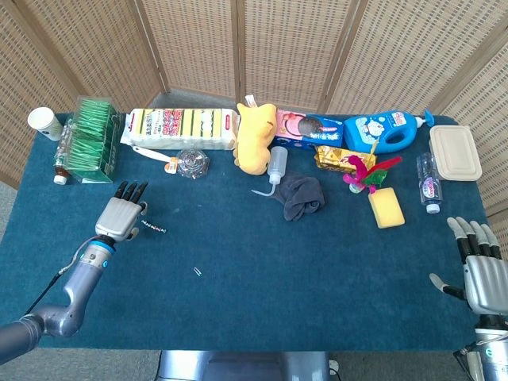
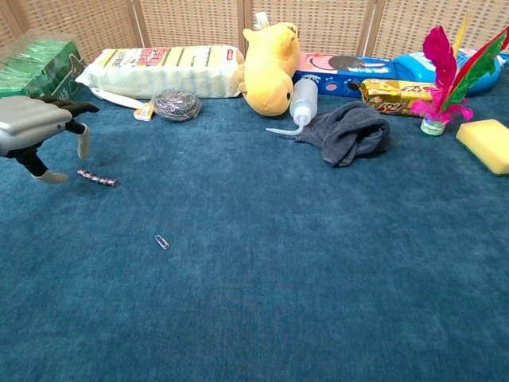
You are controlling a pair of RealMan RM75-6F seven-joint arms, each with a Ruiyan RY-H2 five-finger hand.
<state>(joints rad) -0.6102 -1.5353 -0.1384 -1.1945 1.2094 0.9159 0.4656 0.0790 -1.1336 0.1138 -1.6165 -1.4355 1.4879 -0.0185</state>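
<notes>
Bead chain point(image 2: 98, 178), one, just right of spread left hand point(image 1: 123, 217); one paperclip point(image 2: 162, 242) at 5 o'clock, bare cloth around.

Silver-backed robot hand point(image 1: 121, 216) with black fingers, grey arm

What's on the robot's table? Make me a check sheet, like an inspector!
Surface: blue table cloth, flat, no spills seen.
Job's things: small bead chain lying just right of the left hand; paperclip lies apart, nearer the front.
Clutter: yellow plush toy, grey cloth, squeeze bottle, yellow sponge, detergent bottle, green box.
Hands: left hand hovers open over the cloth; right hand open at the right edge.
Cables: thin wire beside the left arm.
Surroundings: wicker screen behind.
</notes>
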